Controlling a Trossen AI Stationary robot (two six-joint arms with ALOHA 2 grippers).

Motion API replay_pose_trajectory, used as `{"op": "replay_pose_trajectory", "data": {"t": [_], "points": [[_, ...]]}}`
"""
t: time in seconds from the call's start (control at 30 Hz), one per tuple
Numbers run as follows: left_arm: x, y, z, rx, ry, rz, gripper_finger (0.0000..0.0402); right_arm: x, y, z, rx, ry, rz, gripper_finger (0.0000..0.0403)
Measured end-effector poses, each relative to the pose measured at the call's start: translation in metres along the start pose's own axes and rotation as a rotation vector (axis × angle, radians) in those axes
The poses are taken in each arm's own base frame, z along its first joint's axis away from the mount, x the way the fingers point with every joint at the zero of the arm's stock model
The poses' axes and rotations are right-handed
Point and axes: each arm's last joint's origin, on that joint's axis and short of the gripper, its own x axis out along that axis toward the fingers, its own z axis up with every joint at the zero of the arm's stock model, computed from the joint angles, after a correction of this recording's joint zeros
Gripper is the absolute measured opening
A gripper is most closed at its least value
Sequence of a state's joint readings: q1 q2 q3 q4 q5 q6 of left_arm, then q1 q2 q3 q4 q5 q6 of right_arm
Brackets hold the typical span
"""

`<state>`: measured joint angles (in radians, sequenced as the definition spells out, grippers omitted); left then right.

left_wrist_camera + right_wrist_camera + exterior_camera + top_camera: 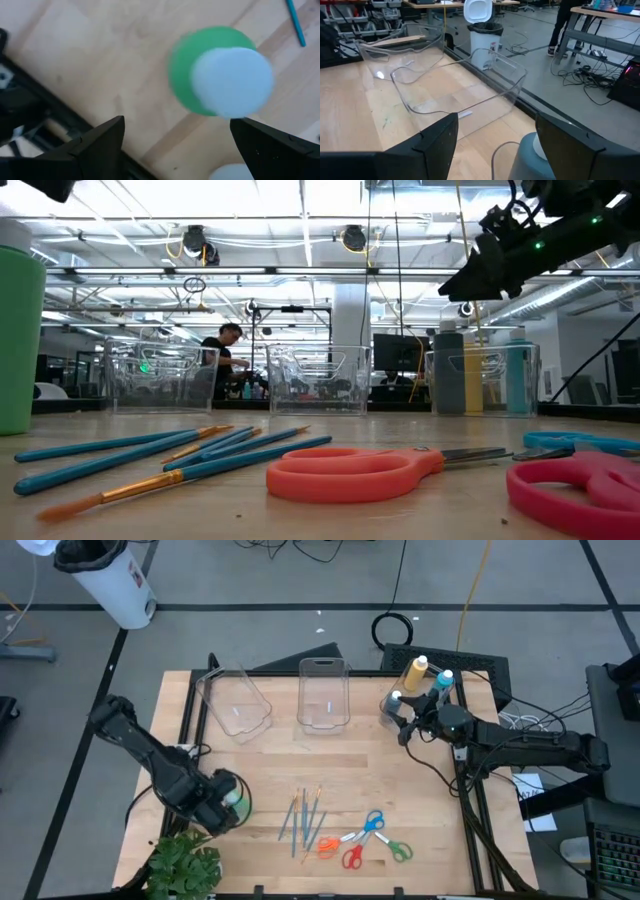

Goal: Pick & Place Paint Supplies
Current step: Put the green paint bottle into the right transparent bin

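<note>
Your left gripper (175,145) hovers with fingers spread wide over the upright green paint bottle (220,72), holding nothing; your right gripper (492,137) hangs open, empty, above the grey-blue bottle (532,160) in the right-hand clear bin (465,85)

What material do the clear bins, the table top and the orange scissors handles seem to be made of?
The clear bins look like thin transparent plastic, glossy: the wood shows through their walls. The table top appears to be pale wood with a smooth, light sheen, since plank seams and grain show. The orange scissors handles look like moulded plastic, smooth and matte, though a rubbery coating is possible.
</note>
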<state>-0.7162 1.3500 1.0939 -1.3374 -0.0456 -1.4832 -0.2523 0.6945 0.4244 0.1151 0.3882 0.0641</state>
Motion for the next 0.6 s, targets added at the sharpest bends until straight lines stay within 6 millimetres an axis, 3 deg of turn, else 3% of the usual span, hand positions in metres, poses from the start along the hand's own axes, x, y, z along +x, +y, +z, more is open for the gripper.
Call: {"op": "replay_pose_trajectory", "data": {"t": [0.37, 0.6], "points": [[0.031, -0.035, 0.008, 0.116, -0.206, 0.044, 0.0365, 0.000, 0.000, 0.000, 0.001, 0.000, 0.000, 0.0254], [0.043, -0.040, 0.012, 0.141, -0.134, 0.091, 0.0363, 0.000, 0.000, 0.000, 0.002, 0.000, 0.000, 0.0254]]}}
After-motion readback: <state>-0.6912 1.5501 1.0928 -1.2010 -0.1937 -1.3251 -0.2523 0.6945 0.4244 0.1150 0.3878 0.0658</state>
